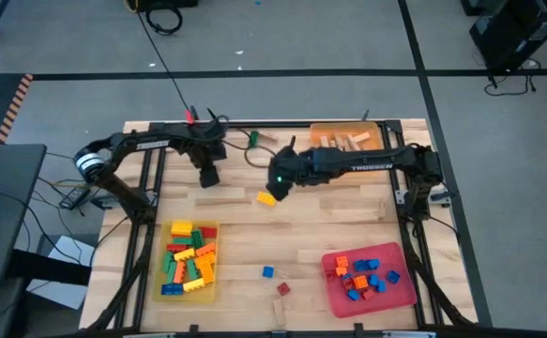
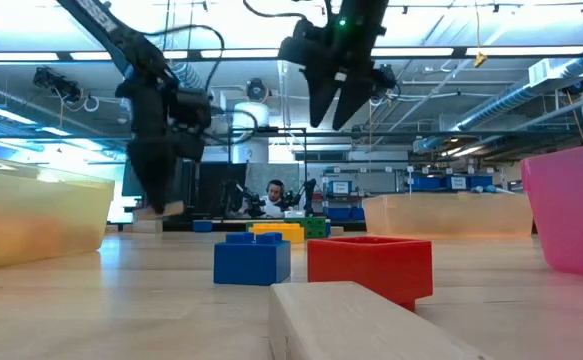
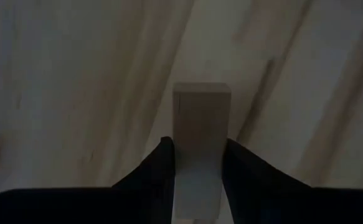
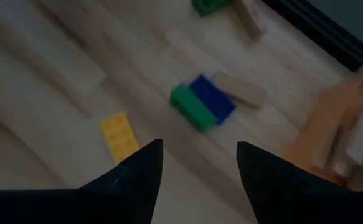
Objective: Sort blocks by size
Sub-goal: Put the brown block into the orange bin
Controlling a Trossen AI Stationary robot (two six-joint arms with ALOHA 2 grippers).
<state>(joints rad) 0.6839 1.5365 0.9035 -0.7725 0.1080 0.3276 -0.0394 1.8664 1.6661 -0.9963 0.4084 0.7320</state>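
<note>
A tan wooden block (image 3: 200, 115) sits between the fingers of my left gripper (image 1: 207, 176), which points down at the table's far left part and is shut on it. My right gripper (image 1: 278, 185) hangs open and holds nothing, high above the table's middle in the low view (image 2: 333, 115). A yellow brick (image 1: 266, 197) lies flat on the table just below and in front of it. A green-and-blue brick (image 4: 203, 102) and a wooden piece (image 4: 240, 90) lie beyond. A blue brick (image 2: 252, 262), a red brick (image 2: 371, 268) and a wooden piece (image 2: 361, 320) rest near the front edge. My left gripper pinches the wooden block's two long sides (image 3: 180, 149) between its two fingers, near one end. The fingers come from above, pointing down, and lie across the block. Whether the block rests on the table or hangs clear of it, I cannot tell.
A yellow tray (image 1: 156, 272) with several bricks stands at the front left, and a red tray (image 1: 400, 296) with blue and orange bricks at the front right. An orange tray (image 1: 322, 131) with wooden pieces is at the far right. A green brick (image 1: 252, 138) lies at the far edge.
</note>
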